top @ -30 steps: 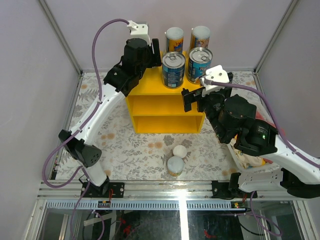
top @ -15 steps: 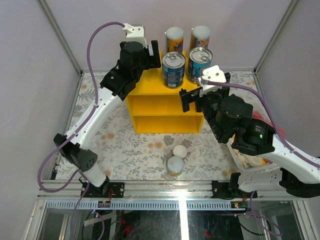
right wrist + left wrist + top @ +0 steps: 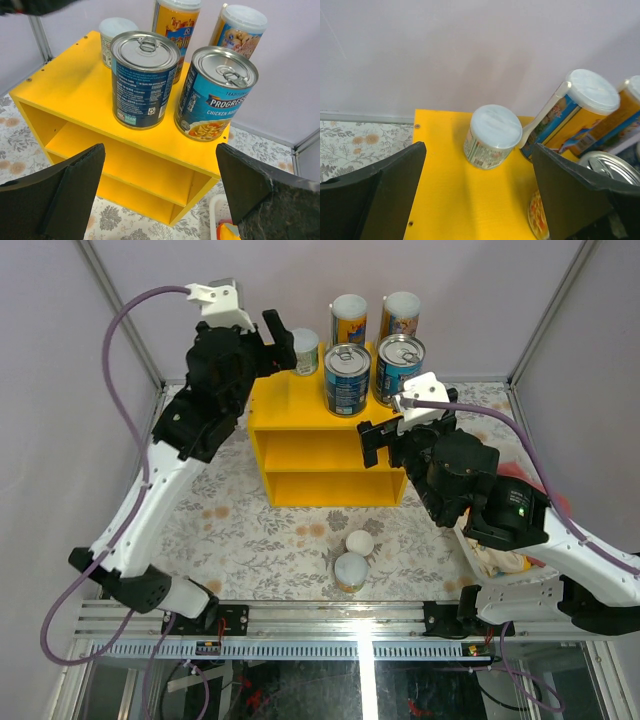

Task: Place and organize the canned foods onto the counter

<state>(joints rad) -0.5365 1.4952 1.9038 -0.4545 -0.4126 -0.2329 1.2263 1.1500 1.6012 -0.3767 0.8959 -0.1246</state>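
The yellow counter point(image 3: 300, 455) carries five cans on its top: two tall white-lidded cans point(image 3: 349, 318) at the back, two blue-labelled tins point(image 3: 346, 380) in front of them, and a small white-lidded can point(image 3: 305, 350) at the back left. Two more small cans point(image 3: 350, 570) stand on the table in front of the counter. My left gripper point(image 3: 283, 343) is open and empty just left of the small can point(image 3: 492, 136), apart from it. My right gripper point(image 3: 388, 432) is open and empty, in front of the blue tins point(image 3: 142, 77) and above the counter's front edge point(image 3: 150, 145).
A white basket point(image 3: 220, 210) with cloth stands to the right of the counter, mostly hidden under my right arm in the top view. The floral table cover point(image 3: 250, 530) lies around the counter. Walls close in at the back and both sides.
My left gripper has drawn back to the left, off the counter's back left corner, leaving the small can standing there. My right arm has hardly moved.
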